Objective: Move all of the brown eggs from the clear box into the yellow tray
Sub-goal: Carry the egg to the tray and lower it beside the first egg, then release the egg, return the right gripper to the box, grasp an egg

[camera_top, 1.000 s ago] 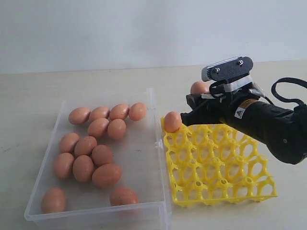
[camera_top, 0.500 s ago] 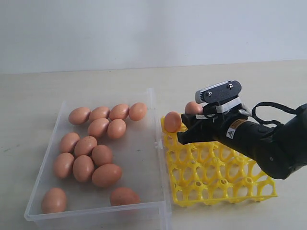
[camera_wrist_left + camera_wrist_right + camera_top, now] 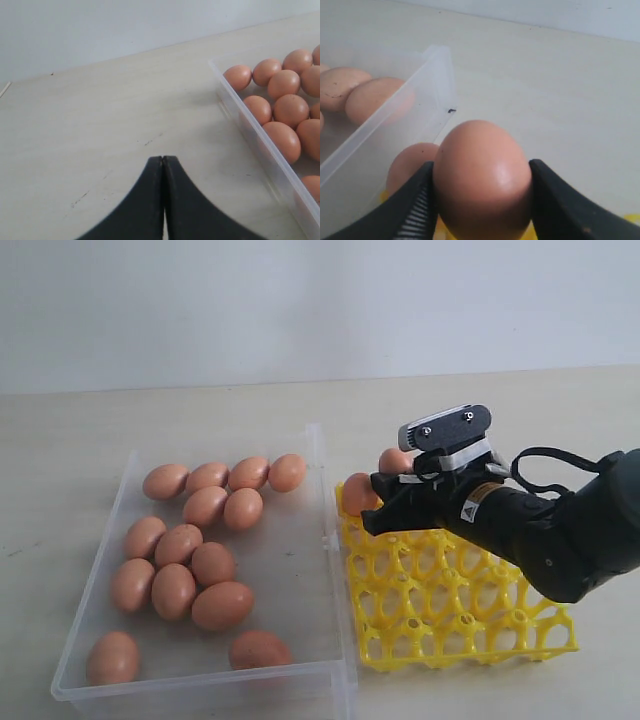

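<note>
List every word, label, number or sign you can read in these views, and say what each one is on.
No word or number can be read.
White sticker on the right arm: a black warning triangle; any print is too small to read.
Orange sticker next to it: dark print, too blurred to read.
Brown eggs, clear box, yellow tray: no markings visible.
</note>
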### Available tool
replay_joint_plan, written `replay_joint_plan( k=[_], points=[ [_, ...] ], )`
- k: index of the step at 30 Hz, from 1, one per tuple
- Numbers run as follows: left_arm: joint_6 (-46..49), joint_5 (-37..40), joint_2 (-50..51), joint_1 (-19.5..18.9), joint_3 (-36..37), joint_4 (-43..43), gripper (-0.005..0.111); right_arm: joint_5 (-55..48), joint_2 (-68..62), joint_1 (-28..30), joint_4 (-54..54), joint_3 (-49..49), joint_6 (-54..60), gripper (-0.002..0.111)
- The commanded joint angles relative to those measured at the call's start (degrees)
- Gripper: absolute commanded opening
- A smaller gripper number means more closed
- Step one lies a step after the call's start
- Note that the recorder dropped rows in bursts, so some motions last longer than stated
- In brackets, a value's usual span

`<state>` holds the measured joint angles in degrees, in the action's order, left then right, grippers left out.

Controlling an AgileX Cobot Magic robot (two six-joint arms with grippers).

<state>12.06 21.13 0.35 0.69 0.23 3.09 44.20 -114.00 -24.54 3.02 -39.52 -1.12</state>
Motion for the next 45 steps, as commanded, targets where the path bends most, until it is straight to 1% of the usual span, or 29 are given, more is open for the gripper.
replay_joint_plan(
  k=[1, 2, 3, 4, 6, 9, 11, 12, 13, 15, 16, 17, 20, 22, 24, 27, 30, 32, 34, 36, 41, 45],
  points=[
    [-0.29, -0.49, -0.35, -0.10, -0.23, 0.44, 0.000, 0.37, 0.01, 0.34, 0.74, -0.39, 0.53, 0.035],
    [-0.29, -0.49, -0.35, -0.10, -0.23, 0.44, 0.000, 0.28, 0.01, 0.34, 0.58, -0.39, 0.68, 0.049],
    [-0.29, -0.49, -0.35, -0.10, -0.23, 0.44, 0.000, 0.28, 0.01, 0.34, 0.58, -0.39, 0.68, 0.054],
    [-0.29, -0.49, -0.35, -0.10, -0.23, 0.44, 0.000, 0.02, 0.01, 0.34, 0.58, -0.39, 0.68, 0.062],
    [-0.29, -0.49, -0.35, -0.10, -0.23, 0.44, 0.000, -1.23, 0.43, 0.34, 0.58, -0.39, 1.12, 0.066],
    [-0.29, -0.49, -0.35, -0.10, -0.23, 0.44, 0.000, -6.19, 3.61, 0.34, 0.31, -0.25, 3.68, 0.066],
    [-0.29, -0.49, -0.35, -0.10, -0.23, 0.44, 0.000, -13.83, 10.95, 0.34, 0.31, -0.25, 5.67, 0.064],
    [-0.29, -0.49, -0.35, -0.10, -0.23, 0.44, 0.000, -17.33, 15.24, 0.34, 0.56, -0.38, 5.67, 0.060],
    [-0.29, -0.49, -0.35, -0.10, -0.23, 0.44, 0.000, -22.46, 19.86, 0.18, 1.53, -1.07, 5.67, 0.052],
    [-0.29, -0.49, -0.35, -0.10, -0.23, 0.44, 0.000, -38.70, 27.74, -2.29, 4.05, -5.31, 4.96, 0.028],
    [-0.29, -0.49, -0.35, -0.10, -0.23, 0.44, 0.000, -46.87, 30.16, -4.10, 4.02, -8.12, 4.33, 0.013],
    [-0.29, -0.49, -0.35, -0.10, -0.23, 0.44, 0.000, -54.35, 31.35, -6.49, 4.02, -11.19, 4.03, 0.000],
    [-0.29, -0.49, -0.35, -0.10, -0.23, 0.44, 0.000, -66.03, 29.92, -11.08, 1.19, -17.33, 4.14, 0.000],
    [-0.29, -0.49, -0.35, -0.10, -0.23, 0.44, 0.000, -69.87, 27.42, -14.00, -1.24, -20.86, 4.31, 0.000],
    [-0.29, -0.49, -0.35, -0.10, -0.23, 0.44, 0.000, -70.01, 23.90, -16.28, -4.72, -23.15, 5.98, 0.002],
    [-0.29, -0.49, -0.35, -0.10, -0.23, 0.44, 0.000, -71.79, 17.89, -19.29, -9.44, -27.61, 10.40, 0.014],
    [-0.29, -0.49, -0.35, -0.10, -0.23, 0.44, 0.000, -75.47, 11.19, -21.21, -12.65, -33.95, 9.99, 0.031],
    [-0.29, -0.49, -0.35, -0.10, -0.23, 0.44, 0.000, -77.97, 6.35, -22.17, -14.59, -38.60, 9.88, 0.046],
    [-0.29, -0.49, -0.35, -0.10, -0.23, 0.44, 0.000, -79.74, 2.36, -22.79, -14.88, -42.74, 9.64, 0.055],
    [-0.29, -0.49, -0.35, -0.10, -0.23, 0.44, 0.000, -81.72, -1.56, -23.01, -14.05, -47.02, 7.79, 0.058],
    [-0.29, -0.49, -0.35, -0.10, -0.23, 0.44, 0.000, -87.74, -8.90, -23.01, -9.18, -55.83, 3.02, 0.057],
    [-0.29, -0.49, -0.35, -0.10, -0.23, 0.44, 0.000, -92.76, -13.17, -23.01, -7.99, -61.82, 1.96, 0.057]
  ],
)
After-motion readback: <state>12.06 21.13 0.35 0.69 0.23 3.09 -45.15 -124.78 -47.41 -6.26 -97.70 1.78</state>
